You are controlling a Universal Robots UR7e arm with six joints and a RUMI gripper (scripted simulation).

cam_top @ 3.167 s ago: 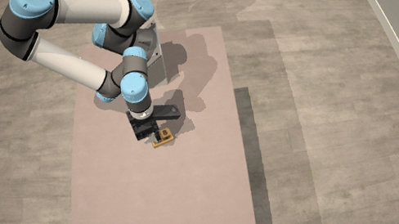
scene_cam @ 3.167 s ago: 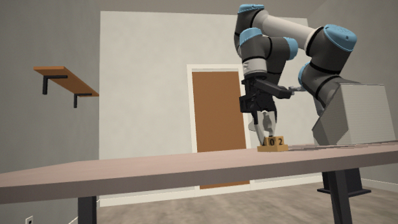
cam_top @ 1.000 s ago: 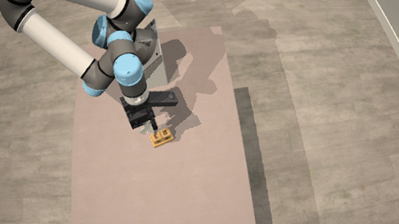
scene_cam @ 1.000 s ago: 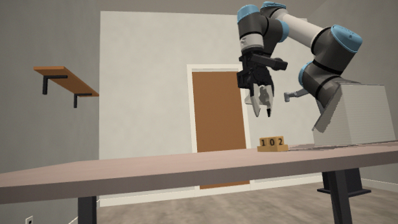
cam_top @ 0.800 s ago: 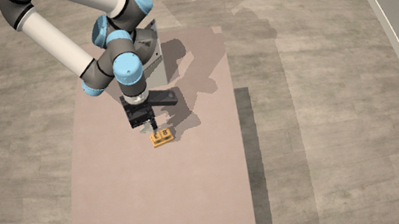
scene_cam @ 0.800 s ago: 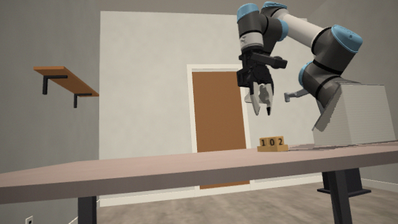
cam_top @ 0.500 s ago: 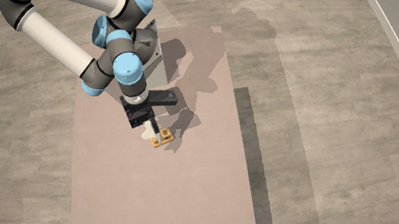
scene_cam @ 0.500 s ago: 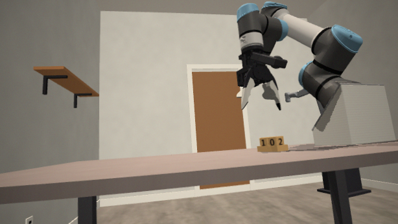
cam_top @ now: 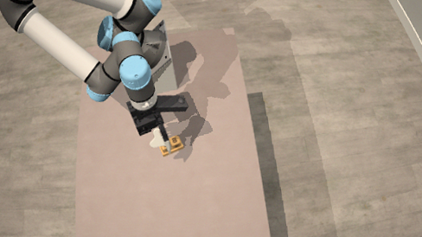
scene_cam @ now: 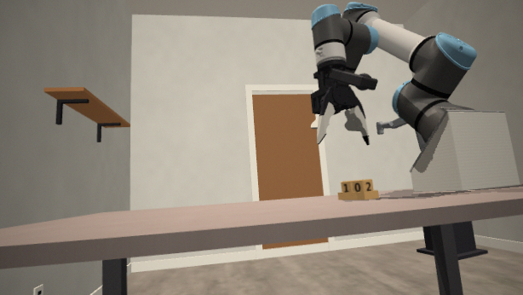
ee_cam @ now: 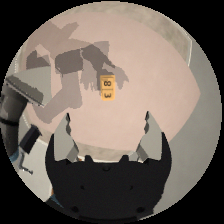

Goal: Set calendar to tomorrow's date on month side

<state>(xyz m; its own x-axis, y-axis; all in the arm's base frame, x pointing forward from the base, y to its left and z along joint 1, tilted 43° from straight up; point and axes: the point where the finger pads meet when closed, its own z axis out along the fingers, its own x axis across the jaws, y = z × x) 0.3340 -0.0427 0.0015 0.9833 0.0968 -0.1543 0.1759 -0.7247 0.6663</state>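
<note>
1. OK, gripper (cam_top: 160, 147) (scene_cam: 342, 142) (ee_cam: 107, 112) is over the tray, jaws wide apart, nothing between them.
2. Both cubes (cam_top: 174, 140) (scene_cam: 357, 182) (ee_cam: 103, 83) sit side by side in the tray (cam_top: 172, 151) (scene_cam: 350, 196) (ee_cam: 101, 89), on the surface (cam_top: 175, 213) (scene_cam: 213, 222) (ee_cam: 145, 75) near the arm's base.
3. Top faces read 8 and 3; 1, 0, 2 show around the sides. Month name not legible, so can't tell which side counts.
4. Handling guess: light, stiff, wood-like. Should take a firm squeeze, not fragile. Smooth faces could slip or twist if gripped off-centre.
5. Grip one cube on opposite free faces, above the tray rim. Avoid the faces where the cubes meet.
6. Lift straight; dragging may bring the neighbour or tray along.
7. Release only when flat, digit upright.
</note>
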